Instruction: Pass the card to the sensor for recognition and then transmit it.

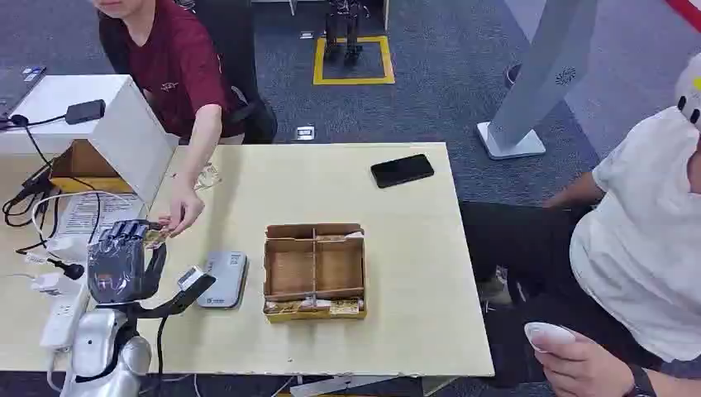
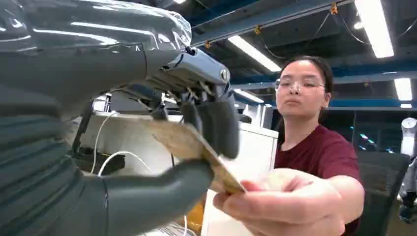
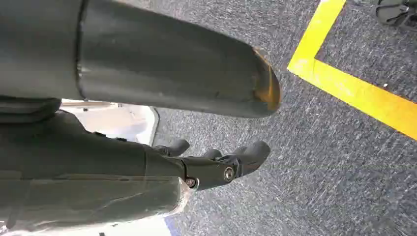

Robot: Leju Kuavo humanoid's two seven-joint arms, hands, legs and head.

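Evidently early in the task, judging by how things lie: left hand raised over the near left part of the bench, pinching the card between thumb and dark fingers, with the far edge of the card still in the person's hand reaching in from across the bench. Holding, then, at both ends; in the left wrist view, the person's fingertips still holding the card's outer corner while the thumb is pressing it from beneath. Probably still before the sensing step; remaining, by this reading, the person's letting go, then the sensing and the passing on of the card. Hanging low beside the body, right hand, fingers curled loosely and carrying nothing, over grey carpet with a yellow floor line nearby. Lying just beside the left hand, toward the bench's middle, a flat grey sensor pad; sitting beyond that, a brown divided cardboard tray. Trailing along the left side, a white power strip and loose cables, near enough to snag a withdrawing arm. Standing farther back on the left, a white box stand, and resting toward the far edge, a black phone. Sitting at the right, a second person in white, well apart from the handover.
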